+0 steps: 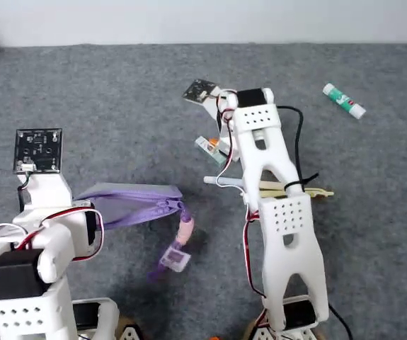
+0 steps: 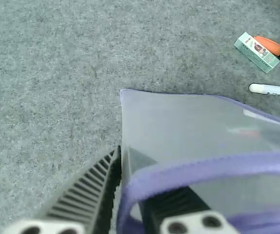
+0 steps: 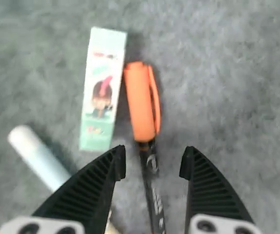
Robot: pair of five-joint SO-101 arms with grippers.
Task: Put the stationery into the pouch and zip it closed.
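**Left arm.** The left claw (image 2: 123,159) is closed on the pouch (image 2: 193,131). One finger lies outside the clear wall. The other finger shows through the wall, just under the purple rim. In the high view the pouch is held up above the grey tabletop (image 1: 118,78) at 8 o'clock from centre, with one end at the left arm. The zip pull (image 1: 184,228), with a small tag on a pink cord, trails off the pouch's free end toward 6 o'clock.

**Right arm.** The right claw (image 3: 153,158) is open and points down at the tabletop, just above centre in the high view. The black barrel of the orange-capped pen (image 3: 142,105) runs between the two fingers; contact cannot be confirmed.

**Stationery on the tabletop.**
- The small mint box (image 3: 102,87) lies side by side with the orange cap.
- The white pen (image 3: 35,155) lies near the box, outside one finger.
- The glue stick (image 1: 344,100) lies well apart from the rest, at 2 o'clock.
- The pale yellow strip (image 1: 318,191) lies under the right arm, at 3 o'clock.
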